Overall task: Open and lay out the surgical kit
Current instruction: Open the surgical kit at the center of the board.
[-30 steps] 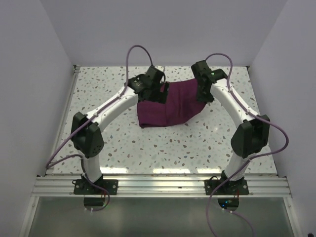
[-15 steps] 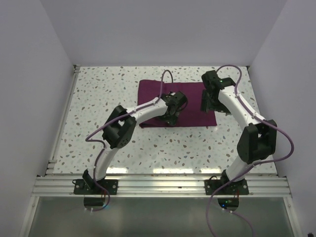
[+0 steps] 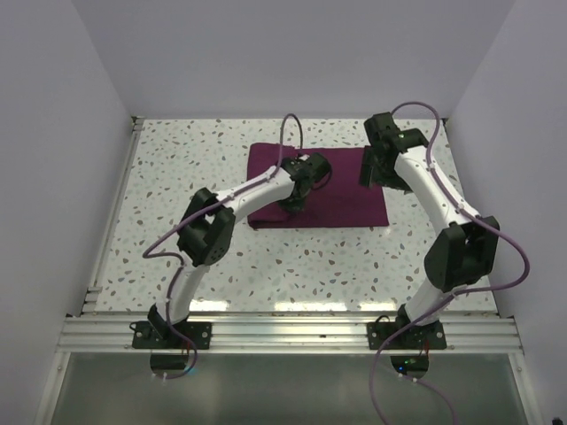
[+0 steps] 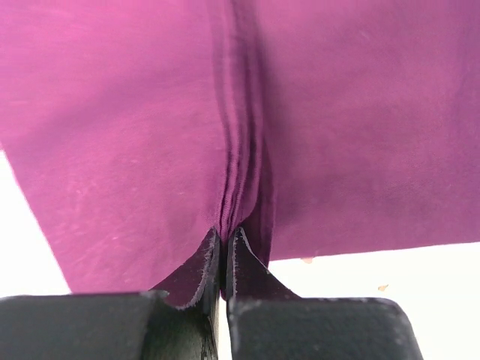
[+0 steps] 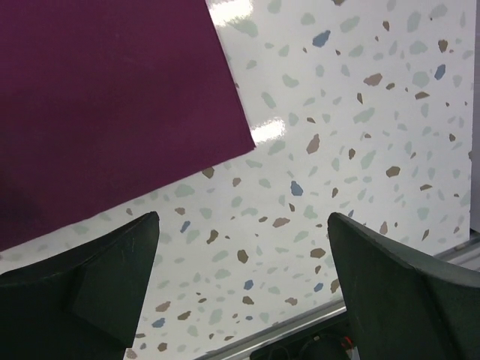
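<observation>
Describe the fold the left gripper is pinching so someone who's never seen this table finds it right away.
On the speckled table, a dark purple cloth lies flat toward the far side. Left of its centre the left gripper is shut on a narrow raised ridge of fabric.

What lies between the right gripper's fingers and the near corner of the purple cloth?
Only bare speckled tabletop, as the right wrist view shows. The right gripper is open and holds nothing, and the purple cloth has its corner just beyond.
</observation>
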### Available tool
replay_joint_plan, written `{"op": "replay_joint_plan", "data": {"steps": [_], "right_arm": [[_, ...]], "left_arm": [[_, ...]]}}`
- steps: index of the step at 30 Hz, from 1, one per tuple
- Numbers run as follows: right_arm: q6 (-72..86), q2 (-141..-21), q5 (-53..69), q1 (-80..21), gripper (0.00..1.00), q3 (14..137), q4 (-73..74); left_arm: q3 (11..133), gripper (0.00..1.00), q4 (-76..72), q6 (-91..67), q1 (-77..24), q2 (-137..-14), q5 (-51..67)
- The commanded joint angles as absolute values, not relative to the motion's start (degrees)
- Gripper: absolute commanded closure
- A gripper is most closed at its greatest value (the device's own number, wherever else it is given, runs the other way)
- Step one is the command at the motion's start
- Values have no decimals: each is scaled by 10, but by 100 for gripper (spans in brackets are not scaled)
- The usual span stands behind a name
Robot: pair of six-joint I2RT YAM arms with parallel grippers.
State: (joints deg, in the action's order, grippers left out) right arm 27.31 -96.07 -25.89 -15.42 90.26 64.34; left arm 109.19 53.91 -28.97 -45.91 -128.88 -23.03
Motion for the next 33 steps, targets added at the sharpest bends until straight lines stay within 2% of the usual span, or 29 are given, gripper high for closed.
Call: {"op": "replay_joint_plan", "data": {"steps": [1,5,6,7,8,9,10,11,15,21,26,33], "right_arm": [[266,-980,-245,-148,3,979,643],[272,-1022,-171,-132,5,1046,626],[272,-1034,-161,-127,5,1061,625],[274,-1047,-156,-126,5,1077,625],[275,-1075,-150,-126,5,1108,627],[278,-1090,-149,-125,5,1125,628],[278,-1103,-146,-124,6,1154,629],[278,-1119,-144,-123,6,1167,628],[281,-1202,-132,-110,6,1226,611],[301,-1291,-102,-61,9,1317,585],[309,-1363,-76,-38,20,1389,581],[303,-1430,-101,-34,25,1429,542]], "left_arm": [[1125,100,574,-306,-413,-1168,-271],[1042,100,570,-322,-348,-1032,-295],[985,100,556,-321,-321,-974,-299],[955,94,546,-320,-309,-945,-303],[923,79,525,-311,-302,-919,-316],[861,58,514,-307,-290,-872,-321],[833,3,506,-301,-286,-853,-326],[807,0,500,-301,-283,-837,-332],[718,0,530,-328,-278,-789,-330],[650,0,538,-352,-278,-702,-281],[622,0,548,-363,-279,-644,-259],[598,2,566,-401,-279,-611,-248]]}}
